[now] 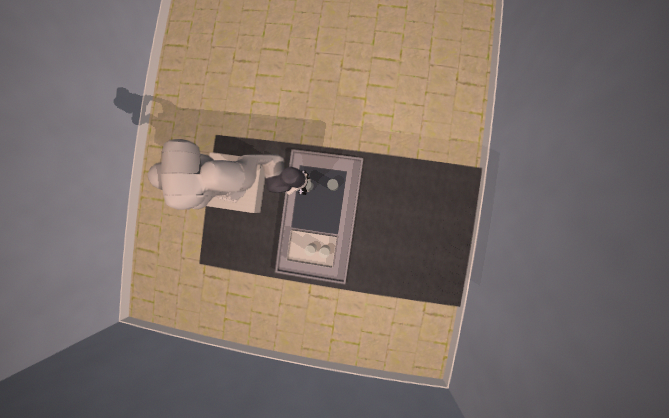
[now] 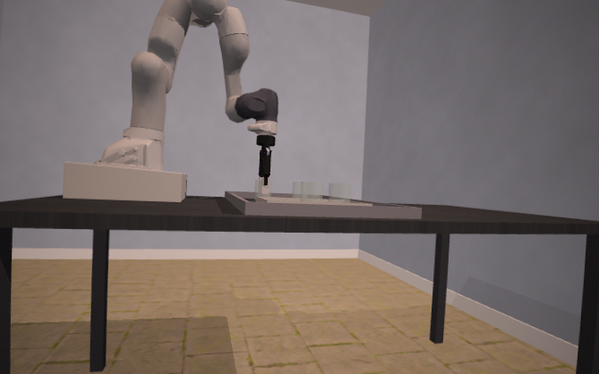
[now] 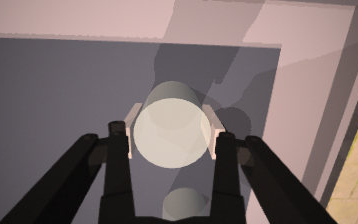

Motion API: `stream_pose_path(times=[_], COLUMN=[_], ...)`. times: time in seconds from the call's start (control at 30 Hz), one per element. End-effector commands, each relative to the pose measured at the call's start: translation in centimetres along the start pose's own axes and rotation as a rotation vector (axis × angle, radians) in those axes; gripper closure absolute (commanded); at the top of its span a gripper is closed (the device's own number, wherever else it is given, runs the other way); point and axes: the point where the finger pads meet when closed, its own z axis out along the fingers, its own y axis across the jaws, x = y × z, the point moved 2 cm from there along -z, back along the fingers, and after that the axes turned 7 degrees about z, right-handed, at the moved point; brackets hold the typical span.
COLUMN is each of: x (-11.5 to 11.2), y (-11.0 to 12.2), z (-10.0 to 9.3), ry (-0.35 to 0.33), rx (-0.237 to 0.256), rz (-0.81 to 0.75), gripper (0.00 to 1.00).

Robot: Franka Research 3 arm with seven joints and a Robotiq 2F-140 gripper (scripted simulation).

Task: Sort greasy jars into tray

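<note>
Gripper: half open, pads snug on a pale clear glass jar's sides.
Held jar: at the dark flat mat's eleven o'clock.
Other mat jar: at one o'clock, partly behind black fingers up close.
Cream shallow tray: at the mat's six o'clock, with two jars.
Hard to see: the held jar's bottom was hidden.Black gripper (image 1: 304, 183) (image 2: 265, 184) (image 3: 172, 115): was about half open, closed on a pale glass jar (image 1: 310, 185) (image 2: 257, 188) (image 3: 172, 137).
Gripped jar: stood at the dark mat's (image 1: 317, 212) (image 3: 55, 100) eleven o'clock.
Other mat jar (image 1: 332, 184) (image 2: 296, 188) (image 3: 184, 202): was at one o'clock, cut off up close.
Cream tray (image 1: 297, 259) (image 2: 362, 203): lay at six o'clock, holding two jars.
Hidden: the gripped jar's bottom was.

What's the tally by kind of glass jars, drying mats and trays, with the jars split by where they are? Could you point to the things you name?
Glass jars on the mat (image 1: 318, 210) (image 3: 55, 100): 2 (image 1: 332, 184) (image 2: 296, 188) (image 3: 172, 132) (image 3: 184, 202)
Glass jars in the tray (image 1: 298, 254): 2 (image 1: 311, 248) (image 1: 324, 250) (image 2: 312, 191) (image 2: 339, 191)
Drying mats: 1
Trays: 1
Total: 6
</note>
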Motion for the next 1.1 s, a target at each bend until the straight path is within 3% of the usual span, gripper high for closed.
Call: stream_pose_path(times=[0.0, 0.27, 0.3, 0.73, 1.07], x=[-0.1, -0.1, -0.1, -0.1, -0.1], y=[0.0, 0.0, 0.0, 0.0, 0.0], z=[0.1, 0.1, 0.1, 0.1, -2.3], ry=[-0.002, -0.002, -0.002, -0.002, -0.002], rx=[0.000, 0.000, 0.000, 0.000, 0.000], rz=[0.005, 0.005, 0.005, 0.005, 0.005], gripper=[0.65, 0.65, 1.00, 1.00, 1.00])
